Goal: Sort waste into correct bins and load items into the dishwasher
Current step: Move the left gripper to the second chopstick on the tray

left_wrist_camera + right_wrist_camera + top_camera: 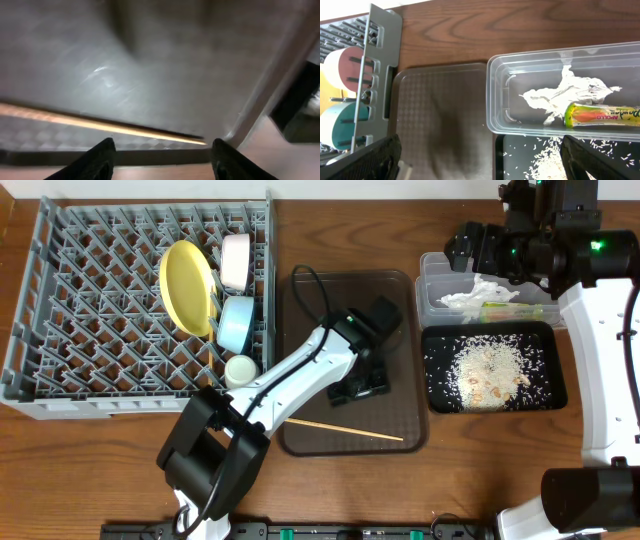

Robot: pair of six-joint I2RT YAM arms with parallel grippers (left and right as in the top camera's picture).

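Left gripper [163, 146] hovers low over the brown serving tray [190, 65], fingers spread and empty; the right gripper [482, 152] also gapes wide. One thin wooden chopstick [100, 124] lies flat across the lower frame on the tray's finely textured plastic. It looks light, stiff and apt to roll, so pinch it squarely near mid-length.

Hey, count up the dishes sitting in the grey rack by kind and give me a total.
Plates: 1, the yellow plate
Bowls: 2, the white bowl and the light-blue bowl
Cups: 1, the white cup
Total: 4
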